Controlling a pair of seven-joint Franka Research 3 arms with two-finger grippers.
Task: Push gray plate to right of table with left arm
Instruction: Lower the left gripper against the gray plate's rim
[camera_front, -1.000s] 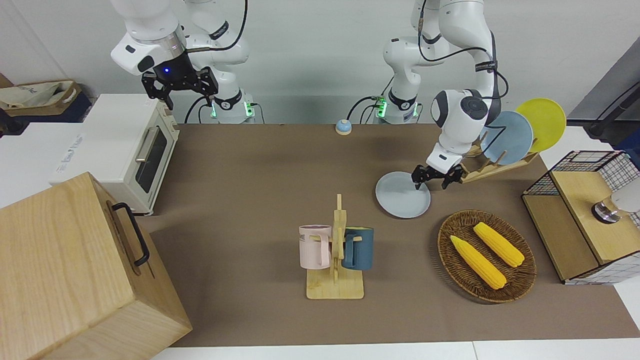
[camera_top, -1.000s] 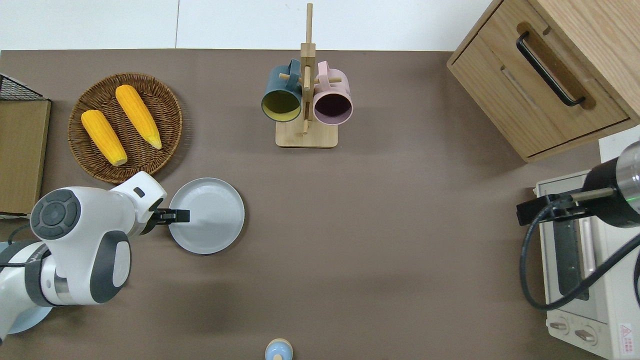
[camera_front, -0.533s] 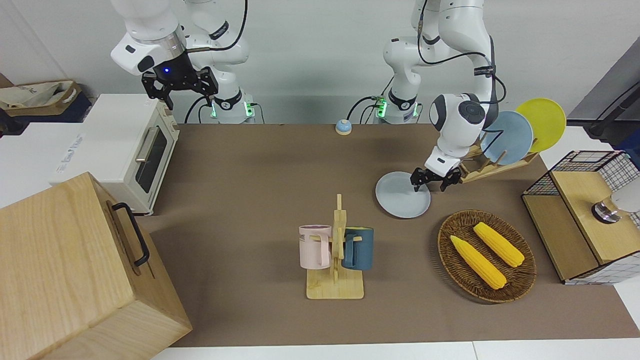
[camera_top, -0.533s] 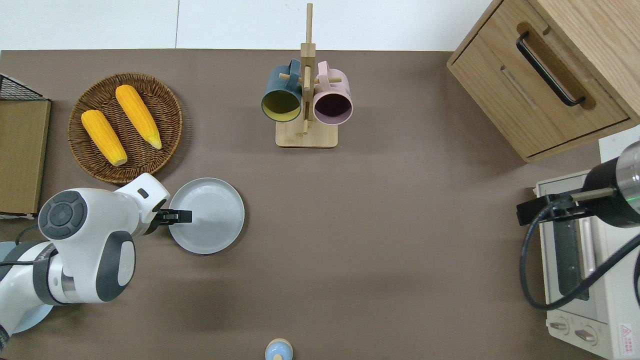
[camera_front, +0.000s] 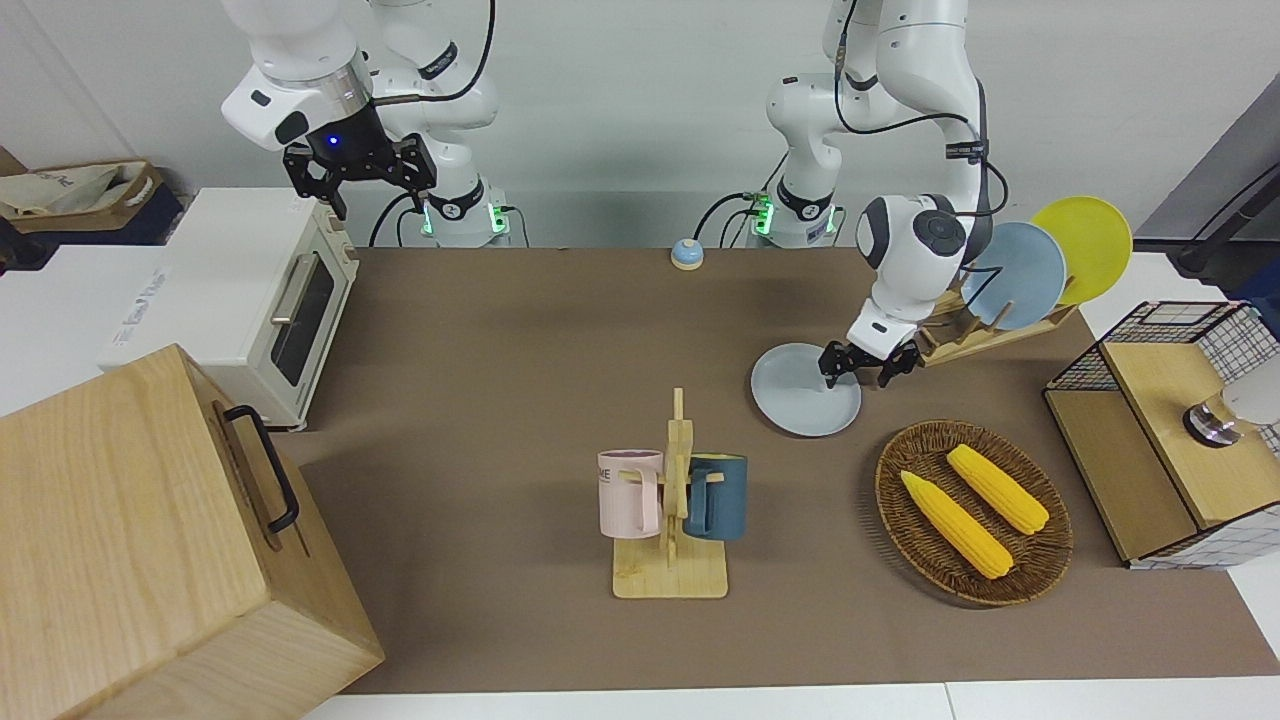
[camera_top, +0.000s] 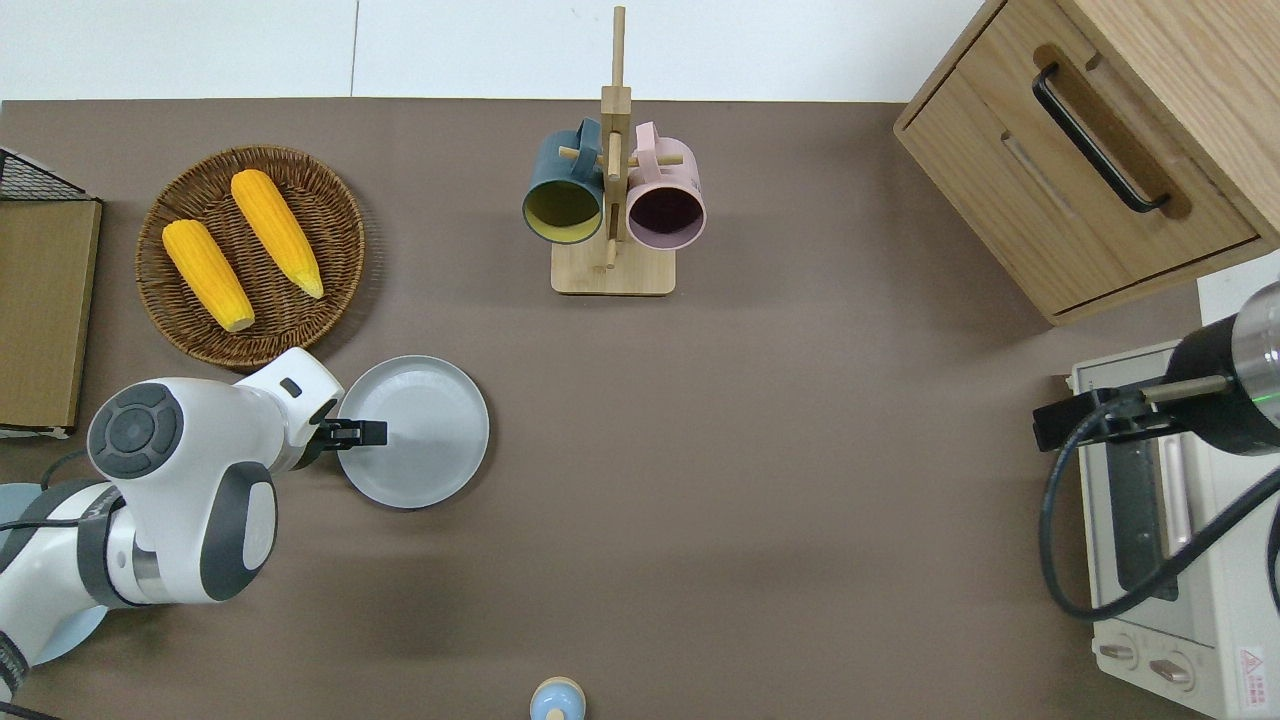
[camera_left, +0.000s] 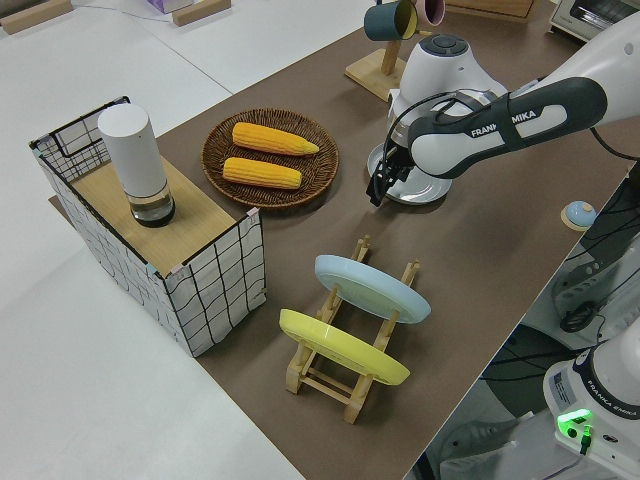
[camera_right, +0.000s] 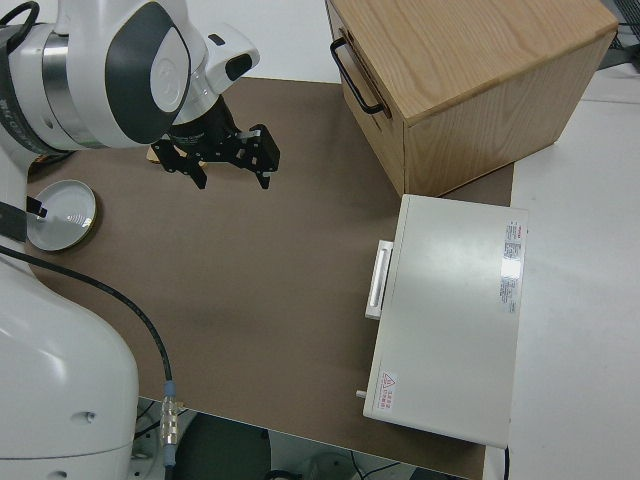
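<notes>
Plate: the gray plate (camera_front: 805, 403) (camera_top: 414, 432) (camera_left: 415, 187) (camera_right: 61, 214) was round and shallow with a low raised rim, lying flat on the bench (camera_front: 520, 340) toward the left arm's end, just beside the basket (camera_front: 973, 512) and nearer to the robots than it.
Left gripper: the left gripper (camera_front: 861, 364) (camera_top: 352, 433) (camera_left: 384, 181) was low over the plate's rim on the side toward the left arm's end; its jaws stood apart, holding nothing.
Right arm: parked, the right gripper (camera_front: 360, 178) (camera_right: 221, 157) with jaws spread wide.
Bench: a long top under a plain matte brown mat, with white edges.
Basket: round woven wicker, holding two ribbed yellow corn cobs (camera_top: 242, 247).
Mug stand: pale wood (camera_front: 672, 530), with a pink mug (camera_front: 630, 492) and a dark blue mug (camera_front: 716, 496) hung on its pegs.
Rack: a slatted wooden rack (camera_left: 350, 372) held a blue plate (camera_left: 371, 288) and a yellow plate (camera_left: 342, 346) leaning on edge.
Views: the overhead and left side views showed inside a mug; only the left side view showed the rack's slats whole; the right side view showed the oven's (camera_right: 452, 315) flat white top.
</notes>
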